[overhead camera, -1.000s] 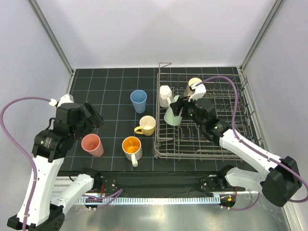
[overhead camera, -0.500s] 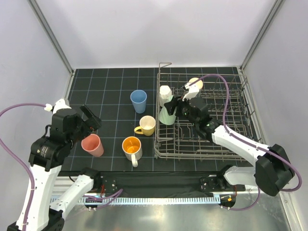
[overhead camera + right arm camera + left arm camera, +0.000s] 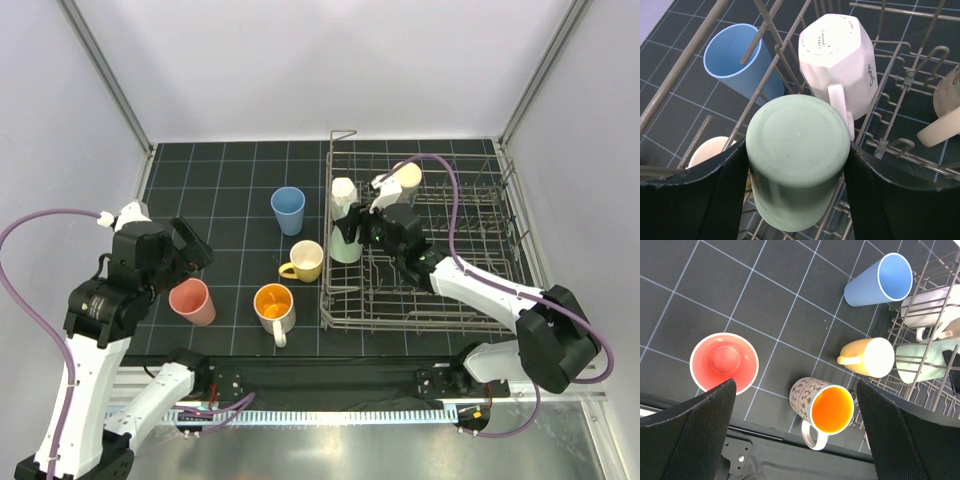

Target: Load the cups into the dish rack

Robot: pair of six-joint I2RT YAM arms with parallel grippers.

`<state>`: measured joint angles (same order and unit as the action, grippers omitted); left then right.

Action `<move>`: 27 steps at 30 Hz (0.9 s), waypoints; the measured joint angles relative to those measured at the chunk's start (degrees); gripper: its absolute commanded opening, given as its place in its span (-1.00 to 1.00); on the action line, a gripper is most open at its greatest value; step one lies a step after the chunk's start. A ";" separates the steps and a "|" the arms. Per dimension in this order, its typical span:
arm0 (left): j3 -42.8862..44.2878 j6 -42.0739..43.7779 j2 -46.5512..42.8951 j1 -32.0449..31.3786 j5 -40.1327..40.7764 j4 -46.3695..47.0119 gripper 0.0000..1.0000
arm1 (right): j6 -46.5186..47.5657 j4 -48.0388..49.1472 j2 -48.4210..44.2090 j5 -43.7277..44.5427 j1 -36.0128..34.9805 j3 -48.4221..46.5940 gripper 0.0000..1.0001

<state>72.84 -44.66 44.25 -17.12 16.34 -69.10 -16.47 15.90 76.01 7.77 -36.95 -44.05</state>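
White mug (image 3: 343, 193) and cream mug (image 3: 406, 176) sit at the dish rack's (image 3: 420, 322) 12 o'clock end, the right gripper (image 3: 797, 185) clamps the inverted pale green cup (image 3: 797, 145) tight against its 9 o'clock wall, and blue cup (image 3: 288, 210), yellow mug (image 3: 305, 260), orange-lined mug (image 3: 273, 305) and pink cup (image 3: 191, 301) wait on the roomy mat (image 3: 220, 190) at 9 o'clock, below the left gripper (image 3: 193, 250), whose jaws are spread wide.

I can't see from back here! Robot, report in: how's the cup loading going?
Right fingers shut on green cup, upside down in rack. White mug close beside it. Left fingers open, empty. Four cups waiting on mat.
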 measured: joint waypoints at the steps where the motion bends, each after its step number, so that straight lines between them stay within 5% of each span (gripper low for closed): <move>1: 0.00 0.09 0.20 0.00 -0.07 0.00 1.00 | 0.55 0.09 0.13 0.02 -0.09 0.00 -0.92; 15: 0.00 0.42 0.52 0.00 -0.72 0.02 0.99 | 7.93 0.20 3.67 1.33 -2.14 -1.31 -0.84; 22: 0.00 0.48 0.39 0.00 -1.27 0.00 0.99 | 9.11 0.00 4.68 3.87 -3.74 -1.99 -0.58; 27: 0.00 0.55 -0.04 0.00 -1.88 -0.11 0.99 | 8.96 -1.33 4.70 5.57 -4.48 -2.54 0.10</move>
<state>72.84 -44.12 44.21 -17.12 14.46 -69.21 -7.51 14.57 80.71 13.34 -41.43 -46.59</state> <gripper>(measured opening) 0.996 0.681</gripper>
